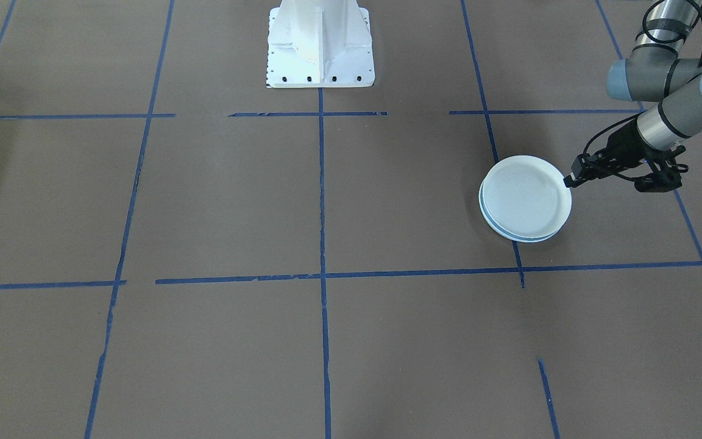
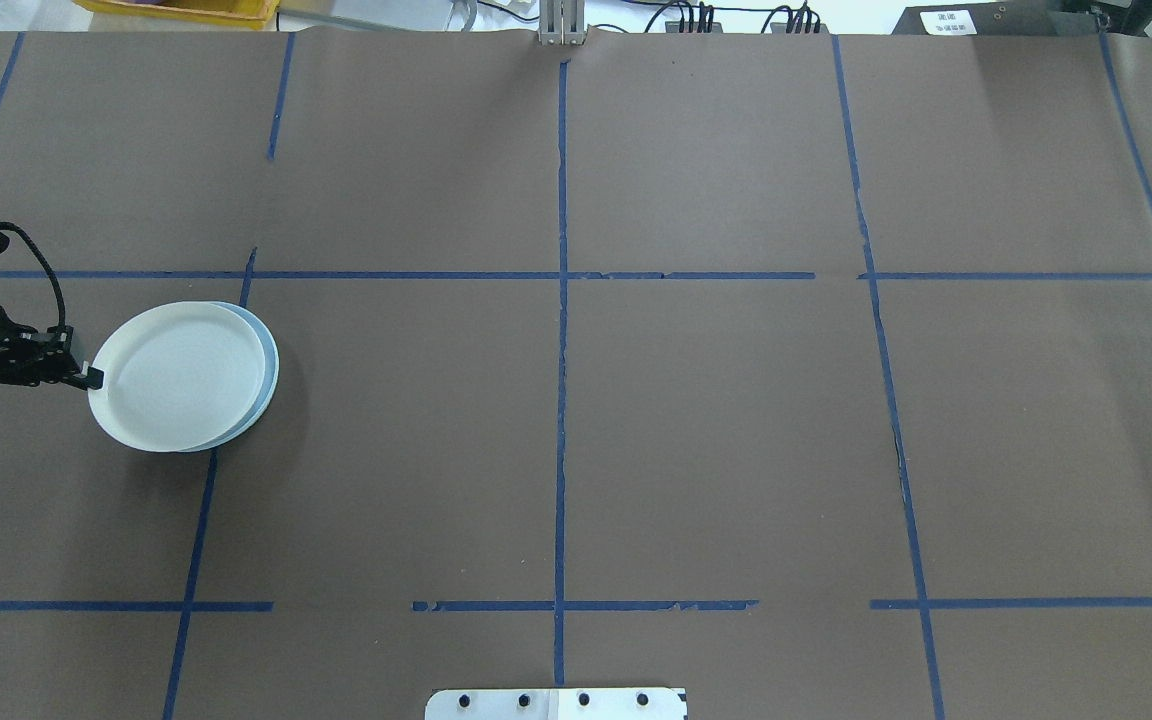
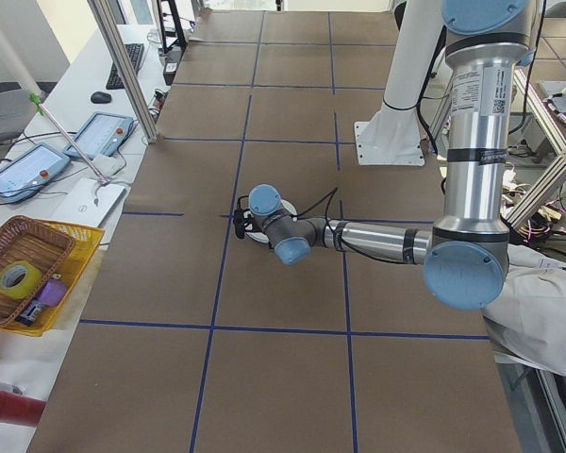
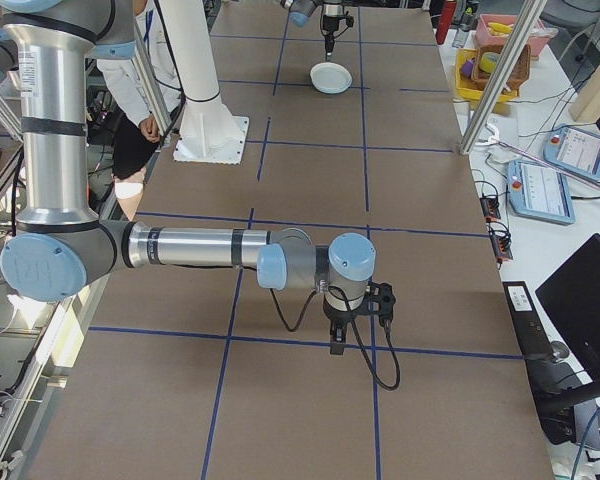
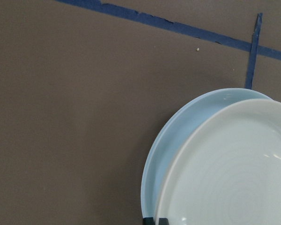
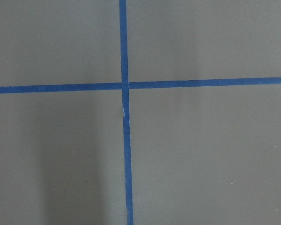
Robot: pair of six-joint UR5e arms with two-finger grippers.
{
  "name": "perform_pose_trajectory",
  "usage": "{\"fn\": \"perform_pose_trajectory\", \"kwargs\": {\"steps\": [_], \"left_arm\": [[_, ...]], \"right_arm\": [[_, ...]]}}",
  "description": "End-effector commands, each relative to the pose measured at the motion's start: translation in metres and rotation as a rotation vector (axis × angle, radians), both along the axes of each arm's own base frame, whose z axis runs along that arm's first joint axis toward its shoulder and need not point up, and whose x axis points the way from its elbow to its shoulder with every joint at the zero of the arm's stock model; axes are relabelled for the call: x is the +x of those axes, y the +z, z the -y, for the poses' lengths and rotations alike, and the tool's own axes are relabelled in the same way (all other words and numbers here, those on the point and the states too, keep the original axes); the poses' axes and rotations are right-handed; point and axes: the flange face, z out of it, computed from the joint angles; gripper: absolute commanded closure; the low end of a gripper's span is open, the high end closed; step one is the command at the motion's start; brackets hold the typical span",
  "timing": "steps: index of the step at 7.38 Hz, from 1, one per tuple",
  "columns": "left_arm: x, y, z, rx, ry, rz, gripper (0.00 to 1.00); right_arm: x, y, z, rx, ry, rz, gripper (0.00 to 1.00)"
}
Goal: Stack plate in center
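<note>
A pale plate (image 2: 176, 375) with faint ring grooves lies slightly offset over the smooth pale blue center plate (image 2: 267, 355), whose crescent shows at one side. In the left wrist view the pale plate (image 5: 234, 173) covers most of the blue one (image 5: 178, 140). My left gripper (image 2: 91, 376) is shut on the pale plate's rim, seen also in the front view as the left gripper (image 1: 569, 181) at the plate (image 1: 528, 195) edge. My right gripper (image 4: 355, 325) shows only in the right side view, over bare table; I cannot tell its state.
Blue tape lines divide the brown table (image 2: 576, 420) into squares. The robot's white base (image 1: 319, 46) stands at the table's middle edge. A yellow tray with a basket (image 3: 28, 274) and tablets lie off the table. A person (image 4: 140, 90) stands by the base.
</note>
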Motion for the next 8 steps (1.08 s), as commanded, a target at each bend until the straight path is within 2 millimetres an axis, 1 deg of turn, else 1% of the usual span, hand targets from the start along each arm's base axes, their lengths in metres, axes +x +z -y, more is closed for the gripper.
{"fn": "perform_pose_trajectory", "kwargs": {"steps": [1, 2, 3, 4, 5, 6, 7, 8], "left_arm": [[-0.004, -0.003, 0.0, -0.009, -0.012, -0.004, 0.0], [-0.033, 0.002, 0.011, -0.012, -0.066, 0.003, 0.0], [-0.059, 0.008, 0.02, 0.059, -0.076, 0.017, 0.0], [-0.091, 0.03, 0.021, 0.117, -0.068, 0.056, 0.0], [-0.119, 0.045, 0.027, 0.149, -0.039, 0.118, 0.0], [-0.168, 0.06, 0.037, 0.197, -0.008, 0.194, 0.0], [-0.211, 0.075, 0.038, 0.24, 0.039, 0.248, 0.0], [-0.247, 0.089, 0.034, 0.247, 0.073, 0.276, 0.0]], "right_arm": [[0.0, 0.0, 0.0, 0.0, 0.0, 0.001, 0.0], [0.0, 0.0, 0.0, -0.001, 0.001, 0.001, 0.0], [0.0, 0.0, 0.0, 0.0, 0.0, 0.001, 0.0], [0.0, 0.0, 0.0, -0.001, 0.001, 0.001, 0.0], [0.0, 0.0, 0.0, -0.001, 0.001, 0.001, 0.0], [0.0, 0.0, 0.0, -0.001, 0.001, -0.001, 0.0], [0.0, 0.0, 0.0, -0.001, 0.001, -0.001, 0.0], [0.0, 0.0, 0.0, -0.001, 0.001, 0.001, 0.0]]}}
